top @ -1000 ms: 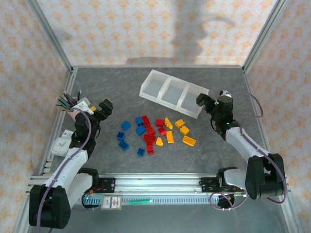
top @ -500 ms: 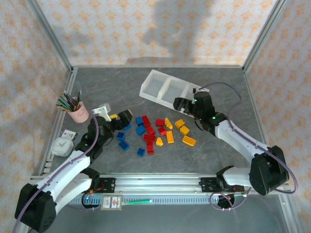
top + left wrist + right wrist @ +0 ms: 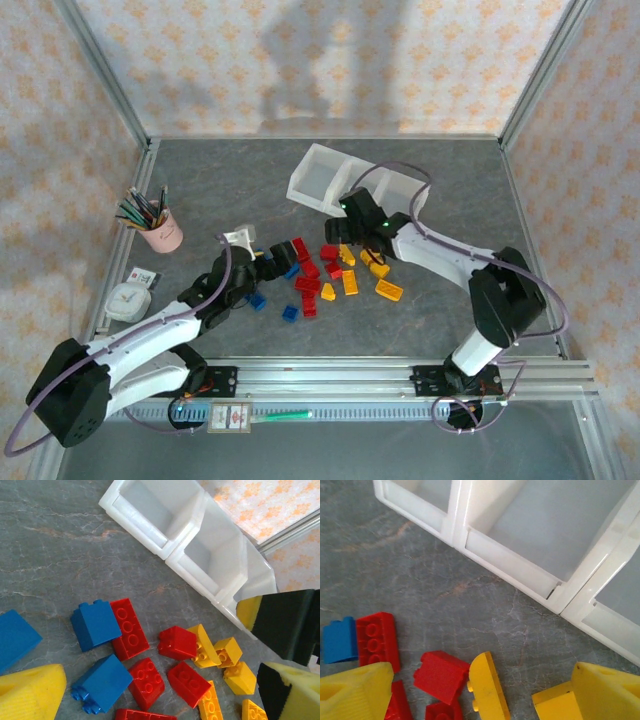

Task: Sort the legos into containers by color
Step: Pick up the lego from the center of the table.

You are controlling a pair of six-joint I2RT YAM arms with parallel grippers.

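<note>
both arms are swinging in from the sides and hanging low over the legos [image 3: 322, 272], so picking looks about to begin. the left end effector [image 3: 268, 262] is gaping above blue and red bricks; the right end effector [image 3: 347, 232] is spread wide too, over red and yellow ones. every brick is lying on the desk [image 3: 200, 180], while the containers [image 3: 303, 190] just behind are sitting bare wherever i can see in.

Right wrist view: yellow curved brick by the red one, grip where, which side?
From straight above, likely, pinching the yellow curved brick across its narrow width: it lies on its side, long and thin. Red brick crowds its stud side; the other is free.
</note>
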